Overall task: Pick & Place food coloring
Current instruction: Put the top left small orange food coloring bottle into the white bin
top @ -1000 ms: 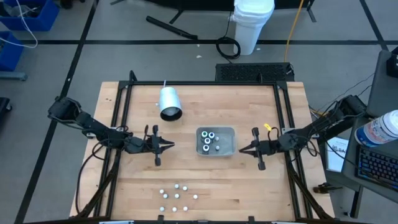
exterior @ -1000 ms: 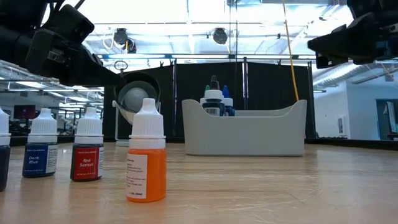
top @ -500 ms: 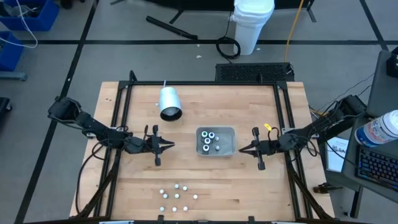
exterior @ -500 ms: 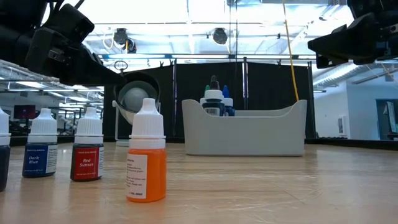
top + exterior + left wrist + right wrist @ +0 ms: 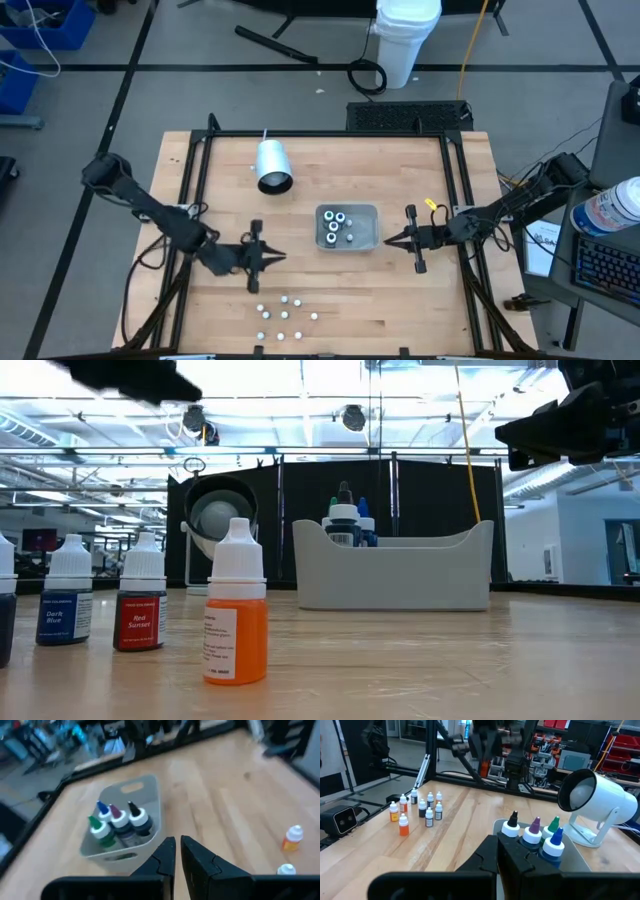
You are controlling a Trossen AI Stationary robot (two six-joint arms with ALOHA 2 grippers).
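Observation:
Several food coloring bottles (image 5: 285, 315) stand upright in a loose cluster near the table's near edge; an orange one (image 5: 237, 615) is closest to the low camera. Several more bottles (image 5: 120, 820) stand upright in the grey tray (image 5: 372, 228) at mid-table. My left gripper (image 5: 281, 257) hovers left of the tray and just beyond the cluster, tilted a little downward; its fingers (image 5: 165, 851) stand together with only a slit between them and nothing in it. My right gripper (image 5: 388, 240) hangs level by the tray's right side, shut (image 5: 498, 845) and empty.
A white cylinder lamp (image 5: 272, 165) lies at the far left of the table, open end toward the near edge. Black frame rails (image 5: 195, 200) run along the table's left, right and far sides. Bare wood lies between the tray and the bottle cluster.
My left gripper has swung from beside the tray toward the table's near edge and the bottle cluster, rising as it went; in the low view it has climbed to the picture's top edge. Its fingers stay together. The bottles and the tray have not moved.

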